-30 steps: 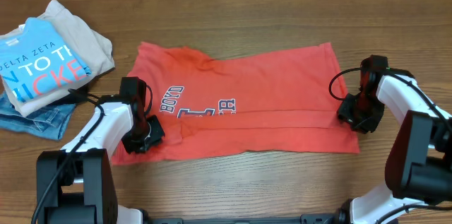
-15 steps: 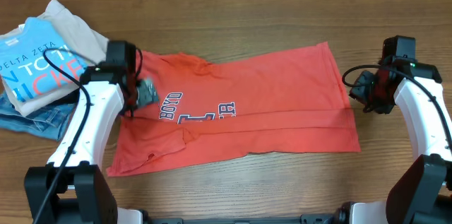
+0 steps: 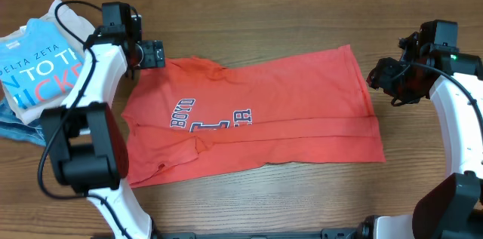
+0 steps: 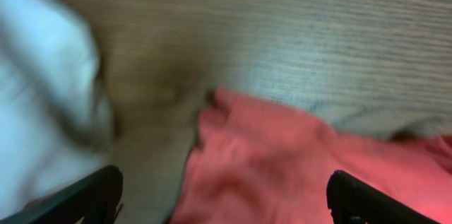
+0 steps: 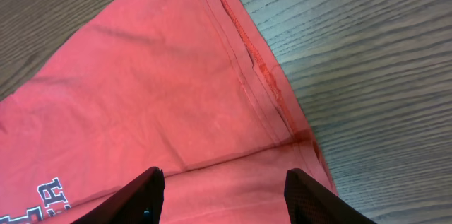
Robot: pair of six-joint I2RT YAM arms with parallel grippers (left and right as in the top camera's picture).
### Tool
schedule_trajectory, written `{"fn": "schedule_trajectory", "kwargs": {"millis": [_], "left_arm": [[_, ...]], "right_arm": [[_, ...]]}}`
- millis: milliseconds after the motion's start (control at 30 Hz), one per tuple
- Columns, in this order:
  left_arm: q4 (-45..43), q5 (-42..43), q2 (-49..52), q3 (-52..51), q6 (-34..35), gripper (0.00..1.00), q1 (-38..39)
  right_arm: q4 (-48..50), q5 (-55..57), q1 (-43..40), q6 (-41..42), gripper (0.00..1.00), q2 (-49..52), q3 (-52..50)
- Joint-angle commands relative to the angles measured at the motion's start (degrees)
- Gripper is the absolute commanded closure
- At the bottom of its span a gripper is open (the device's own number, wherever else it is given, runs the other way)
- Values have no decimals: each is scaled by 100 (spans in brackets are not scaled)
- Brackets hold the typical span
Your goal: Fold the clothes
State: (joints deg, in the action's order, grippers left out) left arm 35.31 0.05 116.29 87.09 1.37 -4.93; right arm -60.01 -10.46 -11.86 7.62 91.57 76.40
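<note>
Hidden or unclear: the left wrist view is blurred, so only the two finger stubs at its lower corners, a red cloth corner and a pale cloth at the left can be made out. The jeans (image 3: 11, 122) are cut off by the left edge of the overhead view and lie mostly under the stack. The left arm and its cable cover part of the beige folded garment (image 3: 72, 28).
Left gripper (image 4: 224, 178): released, fingers spread wide. It is over the far left corner of the T-shirt and grasps nothing.
Right gripper (image 5: 222, 178): released, fingers apart. It hangs over the right hem, with the cloth lying flat beneath.
Coral-red T-shirt (image 3: 287, 111): spread across the middle of the wooden table (image 3: 302, 201). Its near long edge is turned up in a band. The navy-and-white print (image 3: 207, 118) faces up, left of centre.
Nearby things: a bright blue T-shirt (image 3: 38, 73) tops the stack at the far left, just beside the left gripper.
In the way: the stack crowds the T-shirt's far left corner.
Edges and room: bare wood shows along the far side, the near side and to the right of the hem. The far left sleeve area is rumpled.
</note>
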Motion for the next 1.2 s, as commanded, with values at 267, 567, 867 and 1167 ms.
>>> {"fn": "schedule_trajectory", "kwargs": {"millis": [267, 567, 867, 1167], "left_arm": [[-791, 887, 1001, 221, -461, 46, -2], [-273, 872, 824, 476, -341, 96, -9], [529, 839, 767, 651, 1191, 96, -35], [852, 859, 767, 649, 1303, 96, -26]], "right_arm": [[-11, 35, 26, -57, 43, -48, 122], [361, 22, 28, -66, 52, 133, 120], [1838, -35, 492, -804, 38, 1460, 125], [4505, 354, 634, -739, 40, 2811, 125]]}}
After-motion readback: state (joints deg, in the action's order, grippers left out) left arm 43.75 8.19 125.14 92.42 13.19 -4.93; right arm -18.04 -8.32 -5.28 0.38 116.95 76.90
